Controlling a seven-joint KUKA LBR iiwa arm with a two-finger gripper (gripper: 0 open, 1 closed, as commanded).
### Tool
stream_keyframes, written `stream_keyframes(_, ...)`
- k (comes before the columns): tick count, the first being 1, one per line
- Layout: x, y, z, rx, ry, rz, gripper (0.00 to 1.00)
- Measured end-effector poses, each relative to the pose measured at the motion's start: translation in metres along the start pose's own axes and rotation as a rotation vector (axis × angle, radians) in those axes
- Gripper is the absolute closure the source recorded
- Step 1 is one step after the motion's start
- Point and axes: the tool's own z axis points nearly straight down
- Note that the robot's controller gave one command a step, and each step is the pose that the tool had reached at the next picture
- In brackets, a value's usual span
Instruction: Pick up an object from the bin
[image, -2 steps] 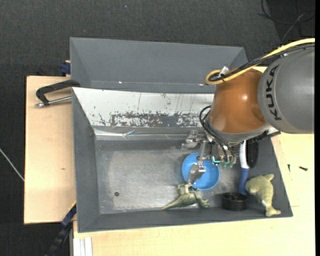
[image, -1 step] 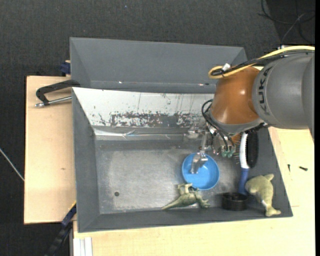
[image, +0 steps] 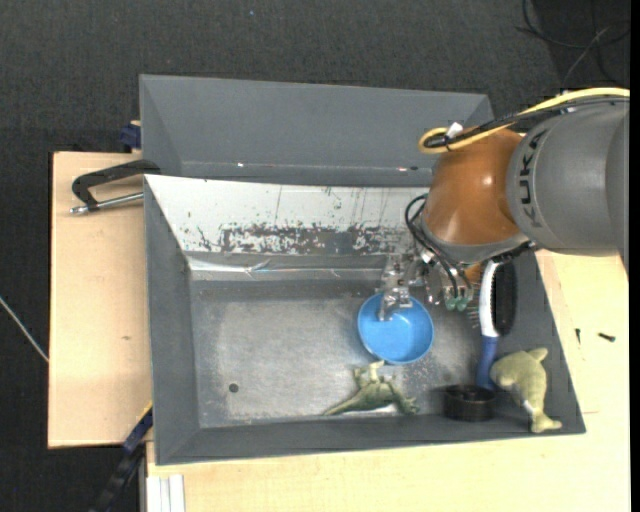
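My gripper (image: 402, 292) reaches down into the right half of the bin, its metal fingers at the upper rim of a round blue bowl (image: 397, 333). One finger seems to dip inside the bowl's edge; the gap between the fingers is hard to read. Just below the bowl, near the bin's front wall, lies a green toy dinosaur (image: 375, 394). A brush with a blue handle and white head (image: 489, 312) lies to the right of the gripper.
A black ring-shaped object (image: 469, 402) and a pale yellow-green plush animal (image: 527, 385) sit in the front right corner. The orange cover and cables on the arm hang over the bin's back right.
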Motion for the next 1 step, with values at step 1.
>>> stream_keyframes(1,0.0058,-0.0010,-0.1585,-0.003,0.005,0.004,1.00)
